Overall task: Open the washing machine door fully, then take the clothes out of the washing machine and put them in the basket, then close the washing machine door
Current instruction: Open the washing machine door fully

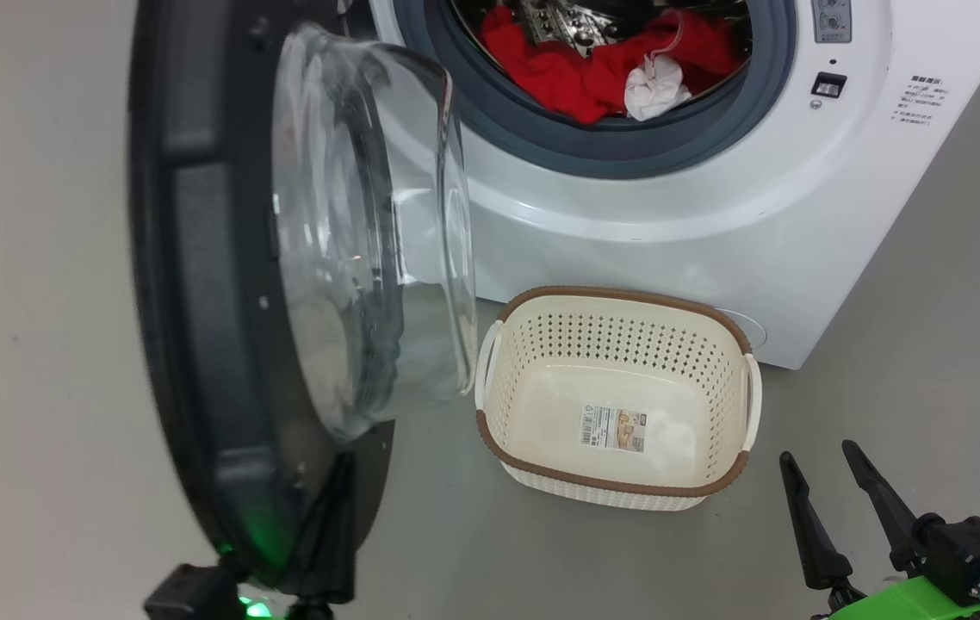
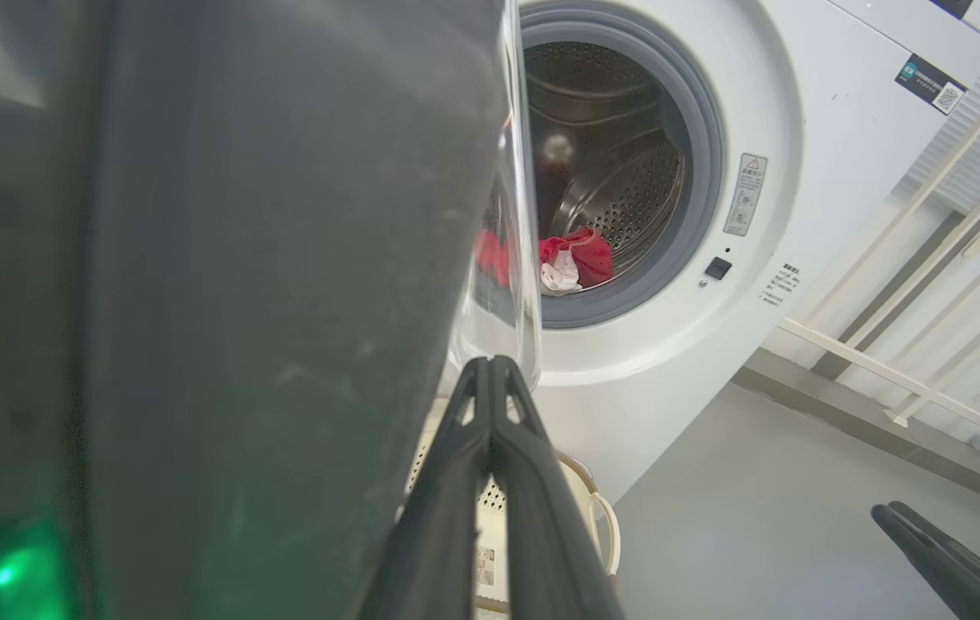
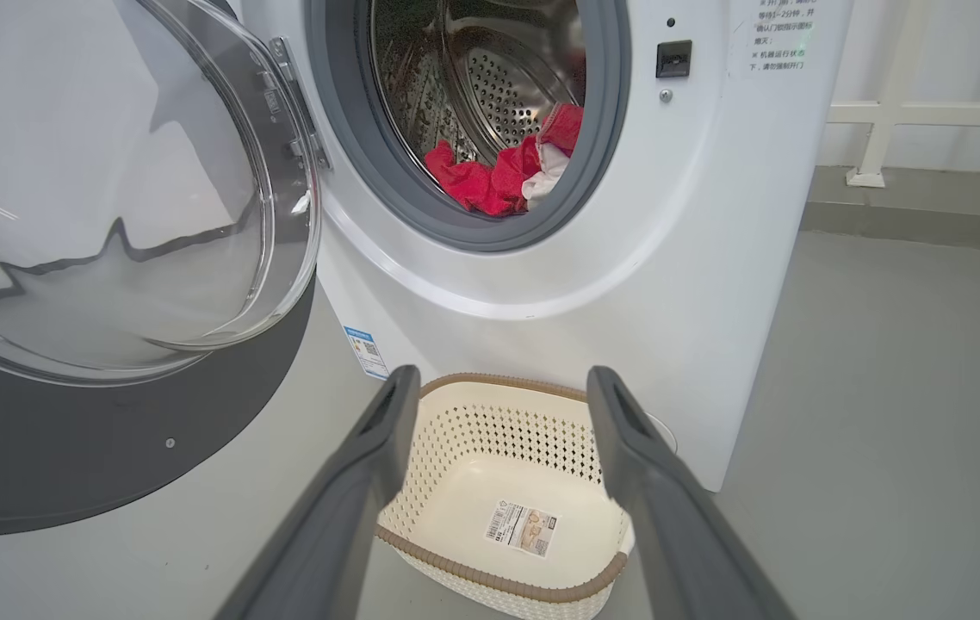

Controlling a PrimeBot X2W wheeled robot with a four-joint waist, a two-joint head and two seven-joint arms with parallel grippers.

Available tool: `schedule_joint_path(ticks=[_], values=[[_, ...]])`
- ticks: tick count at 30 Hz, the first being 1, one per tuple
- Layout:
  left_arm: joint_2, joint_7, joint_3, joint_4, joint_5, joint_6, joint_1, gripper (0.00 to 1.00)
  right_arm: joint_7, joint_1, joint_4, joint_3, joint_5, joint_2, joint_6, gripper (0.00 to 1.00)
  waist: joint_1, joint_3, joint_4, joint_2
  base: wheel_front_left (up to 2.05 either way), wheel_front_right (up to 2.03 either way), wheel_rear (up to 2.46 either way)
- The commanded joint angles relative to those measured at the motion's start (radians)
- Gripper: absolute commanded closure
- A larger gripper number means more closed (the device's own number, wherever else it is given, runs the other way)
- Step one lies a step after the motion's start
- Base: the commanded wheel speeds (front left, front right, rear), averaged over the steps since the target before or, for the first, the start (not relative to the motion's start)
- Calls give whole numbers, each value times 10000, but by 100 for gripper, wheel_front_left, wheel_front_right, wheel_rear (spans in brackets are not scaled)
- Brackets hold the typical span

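Note:
The washing machine door (image 1: 189, 258) stands swung out to the left, its clear glass bowl (image 1: 369, 232) bulging toward the washing machine (image 1: 671, 232). Red clothes (image 1: 576, 73) and a small white cloth (image 1: 654, 86) lie in the drum, and show in the wrist views too (image 2: 580, 251) (image 3: 490, 181). The basket (image 1: 619, 301) sits empty on the floor under the port. My left gripper (image 1: 342, 465) is shut, empty, its fingers (image 2: 490, 370) lying along the door's inner face below the glass. My right gripper (image 1: 819, 455) is open and empty, low, to the right of the basket (image 3: 499, 465).
Grey floor (image 1: 929, 344) spreads around the machine. A white railing (image 2: 929, 362) runs along the wall beyond the machine's right side. The open door's black rim (image 2: 240, 301) fills the space close on my left.

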Motion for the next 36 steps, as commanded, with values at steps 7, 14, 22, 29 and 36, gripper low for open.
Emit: schedule_joint_path(ticks=[7,14,22,29,36], values=[[106,-53,1963,-229,43,247,-188,100,-91,-235,-272,267,-92,-173,73,0,0,153,-15,0,0,0,0],[106,-53,3412,-79,-124,190,-367,100,-91,-385,-262,329,-68,-225,73,0,0,321,-182,0,0,0,0],[106,-53,4895,251,-303,30,-728,100,-91,-470,-299,336,-16,-259,73,0,0,463,-319,0,0,0,0],[106,-53,6109,761,128,-410,-1388,100,-91,-638,-337,373,-1,-314,73,0,0,734,-469,0,0,0,0],[106,-53,7172,1313,811,-811,-2130,100,-91,-779,-357,373,10,-379,73,0,0,986,-666,0,0,0,0]])
